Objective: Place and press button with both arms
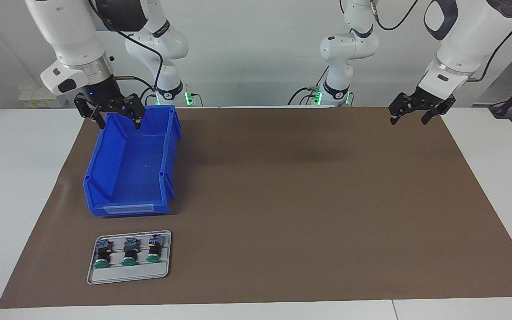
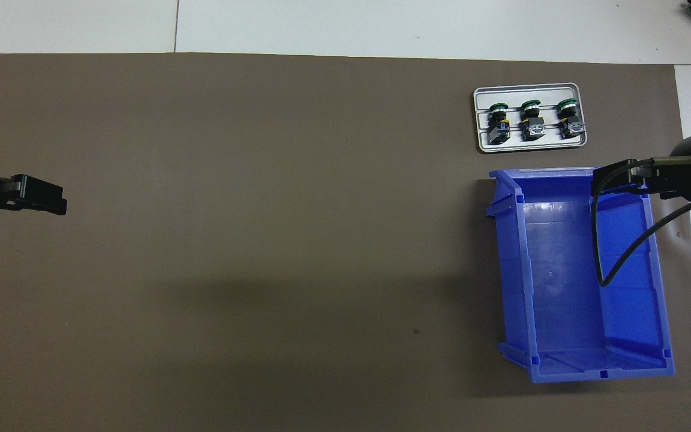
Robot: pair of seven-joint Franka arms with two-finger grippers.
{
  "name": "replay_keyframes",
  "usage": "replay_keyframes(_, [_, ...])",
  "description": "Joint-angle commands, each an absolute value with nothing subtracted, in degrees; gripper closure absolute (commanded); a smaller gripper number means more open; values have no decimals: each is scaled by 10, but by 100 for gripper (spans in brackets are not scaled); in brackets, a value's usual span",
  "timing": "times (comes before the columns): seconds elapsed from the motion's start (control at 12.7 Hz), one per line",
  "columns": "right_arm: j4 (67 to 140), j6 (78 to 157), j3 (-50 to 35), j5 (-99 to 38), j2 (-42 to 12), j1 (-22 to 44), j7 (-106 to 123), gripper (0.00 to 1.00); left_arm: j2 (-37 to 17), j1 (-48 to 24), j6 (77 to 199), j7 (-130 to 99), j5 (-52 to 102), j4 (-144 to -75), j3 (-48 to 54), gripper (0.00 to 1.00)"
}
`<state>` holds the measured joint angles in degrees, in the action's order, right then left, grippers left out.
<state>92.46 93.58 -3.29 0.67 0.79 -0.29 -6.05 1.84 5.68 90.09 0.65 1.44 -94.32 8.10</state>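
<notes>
Starting out: both grippers empty, fingers spread, three buttons (image 1: pixel 127 252) lying in the tray (image 1: pixel 127 276).
Grip your button by its stiff black body (light, probably rolls); right gripper (image 1: pixel 114 116) hangs over the bin (image 1: pixel 105 171), left gripper (image 1: pixel 409 116) waits over the mat (image 1: pixel 309 195).

you see a bright blue bin (image 1: pixel 131 164) on a plain brown mat (image 1: pixel 305 200). the grey tray (image 1: pixel 129 275) holds three green-capped, black-bodied buttons (image 1: pixel 129 251).

A robot lab: two big white arms (image 1: pixel 74 40) stand at a white table (image 1: pixel 16 178) with a brown mat (image 1: pixel 305 200).
</notes>
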Motion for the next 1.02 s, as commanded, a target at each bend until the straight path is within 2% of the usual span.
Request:
replay_keyframes(0.0, [940,940,-34,5,22,-8,-44,0,29,62,900,9,13,-955,84,0])
replay_keyframes(0.94, [934,948,-34,5,16,-23,-42,4,29,62,901,9,13,-955,84,0])
